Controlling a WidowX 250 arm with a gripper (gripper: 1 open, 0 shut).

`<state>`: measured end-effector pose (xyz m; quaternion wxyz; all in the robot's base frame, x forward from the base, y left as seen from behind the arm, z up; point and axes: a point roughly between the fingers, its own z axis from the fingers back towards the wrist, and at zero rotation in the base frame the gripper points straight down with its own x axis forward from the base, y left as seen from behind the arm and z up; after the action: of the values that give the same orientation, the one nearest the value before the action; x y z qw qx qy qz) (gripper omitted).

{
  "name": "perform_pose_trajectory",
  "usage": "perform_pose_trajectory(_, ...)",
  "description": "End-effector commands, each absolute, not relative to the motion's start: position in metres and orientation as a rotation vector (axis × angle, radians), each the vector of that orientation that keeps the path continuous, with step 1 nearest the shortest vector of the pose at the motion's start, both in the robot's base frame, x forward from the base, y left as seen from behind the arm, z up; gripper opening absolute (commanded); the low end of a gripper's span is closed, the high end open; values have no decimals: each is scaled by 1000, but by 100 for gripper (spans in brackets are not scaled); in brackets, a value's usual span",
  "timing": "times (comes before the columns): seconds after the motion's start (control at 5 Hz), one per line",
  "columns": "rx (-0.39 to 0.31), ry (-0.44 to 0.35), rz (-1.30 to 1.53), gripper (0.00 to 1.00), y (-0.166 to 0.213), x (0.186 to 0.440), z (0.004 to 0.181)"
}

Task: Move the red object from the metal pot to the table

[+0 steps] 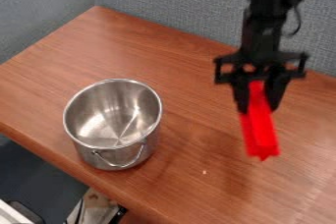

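Observation:
The red object [261, 128] is a bright red bar hanging nearly upright, its lower end just above the table [157, 71] at the right. My gripper [260, 88] is shut on its upper end, with the black arm rising above it. The metal pot [114, 122] stands at the front left of the table, well apart from the bar, and its shiny inside holds nothing.
The tabletop's front edge runs just below the pot. A grey wall stands behind the table. Below the front edge, bits of floor clutter [92, 208] show.

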<state>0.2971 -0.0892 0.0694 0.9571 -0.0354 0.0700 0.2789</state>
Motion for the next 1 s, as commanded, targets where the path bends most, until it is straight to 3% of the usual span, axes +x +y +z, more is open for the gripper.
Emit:
perform_pose_trajectory(0.0,-65,84,482,0,-68,296,52)
perform_pose_trajectory(0.2,-56,69,448,0,-50,292,29)
perform_pose_trajectory(0.6,-12,20,653,0,-54,305,31)
perform_pose_trajectory(0.8,17,14,594,0,-56,313,16)
